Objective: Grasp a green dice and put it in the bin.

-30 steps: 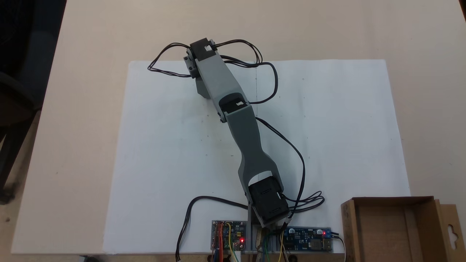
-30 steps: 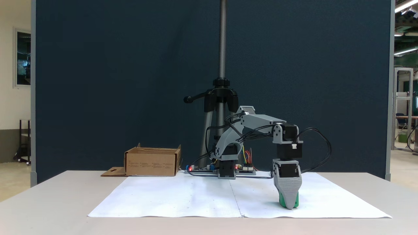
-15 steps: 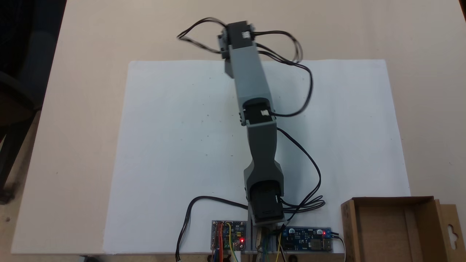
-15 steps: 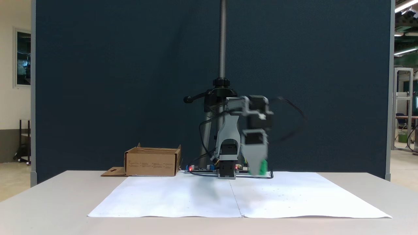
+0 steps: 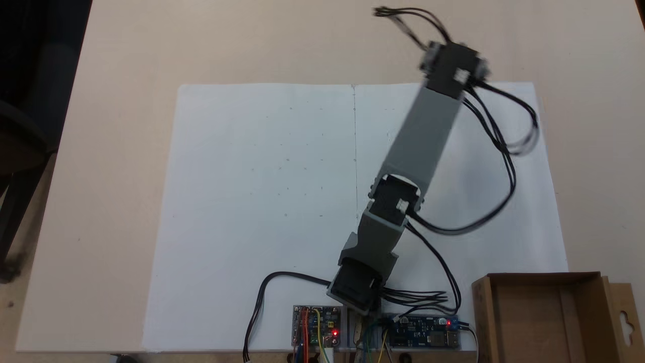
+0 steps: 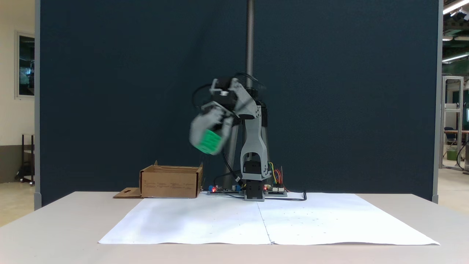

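Since half a second ago the arm has been swung across the white paper sheet (image 5: 252, 201) and raised, and the green dice (image 6: 208, 141) has been carried up with it.

In a fixed view from above, the gripper itself is hidden under the black wrist motor (image 5: 453, 70), so its jaws cannot be made out there. The grey forearm is stretched diagonally from the base toward the upper right, with blurred cables trailing beside it. The bin (image 5: 546, 317) is seen well away from the wrist, toward the lower right corner, cut off by the frame edge, its inside bare.

In a fixed view from the front, the gripper (image 6: 207, 137) is smeared by motion; it is seen closed around the green dice, high in the air. The upper arm stands nearly upright and the forearm is folded toward the left. The dice appears as a bright green blur, its pips not discernible. The bin (image 6: 170, 181) lies below the gripper and somewhat to its left, on the table (image 6: 55, 220).
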Controlling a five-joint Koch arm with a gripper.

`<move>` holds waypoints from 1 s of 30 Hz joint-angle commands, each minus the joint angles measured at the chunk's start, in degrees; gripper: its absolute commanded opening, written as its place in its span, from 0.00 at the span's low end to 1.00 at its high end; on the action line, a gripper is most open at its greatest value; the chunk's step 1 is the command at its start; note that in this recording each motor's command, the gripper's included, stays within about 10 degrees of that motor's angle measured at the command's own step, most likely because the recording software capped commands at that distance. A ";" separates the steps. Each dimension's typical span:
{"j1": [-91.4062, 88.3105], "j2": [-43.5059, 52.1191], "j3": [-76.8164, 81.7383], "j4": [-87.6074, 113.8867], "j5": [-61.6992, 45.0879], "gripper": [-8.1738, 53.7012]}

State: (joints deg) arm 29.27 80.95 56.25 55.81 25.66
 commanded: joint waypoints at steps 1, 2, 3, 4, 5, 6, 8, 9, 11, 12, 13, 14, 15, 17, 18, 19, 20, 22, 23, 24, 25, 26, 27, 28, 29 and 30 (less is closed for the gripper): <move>6.06 3.96 -0.26 1.05 -5.36 0.32; 8.88 4.04 -0.26 0.97 -5.98 0.32; 11.78 4.13 -0.26 0.97 -6.68 0.32; 14.68 4.22 -0.26 0.97 -7.38 0.32; 17.14 4.39 -0.26 0.97 -8.00 0.32; 19.51 4.39 -0.26 1.23 -8.79 0.32; 24.35 4.83 -0.26 2.29 -9.49 0.32; 27.07 5.27 -0.26 2.99 -9.93 0.32; 31.20 5.54 -0.26 5.19 -11.69 0.32; 33.22 5.63 -0.26 6.50 -12.57 0.32; 35.24 5.63 -0.26 7.47 -13.45 0.32; 37.18 5.63 -0.26 8.61 -14.24 0.32; 39.02 5.63 -0.26 9.67 -15.12 0.32; 42.63 5.63 -0.26 10.81 -16.61 0.32; 44.30 5.63 -0.26 11.25 -17.31 0.32; 46.14 5.63 -0.26 11.60 -18.28 0.32; 47.99 5.63 -0.26 11.51 -18.98 0.32; 51.33 5.45 -0.26 11.51 -20.83 0.32; 53.09 5.27 -0.26 11.60 -21.88 0.32; 54.84 4.92 -0.26 11.51 -22.94 0.32; 56.43 4.92 -0.26 11.51 -24.08 0.32; 57.92 4.92 -0.26 11.51 -25.14 0.32; 59.24 4.75 -0.26 11.60 -26.28 0.32; 60.82 4.22 -0.26 11.60 -27.25 0.32; 62.14 3.60 -0.26 11.51 -28.21 0.32; 63.63 3.08 -0.26 11.60 -29.36 0.32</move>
State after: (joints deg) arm 90.62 83.58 56.25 64.86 2.55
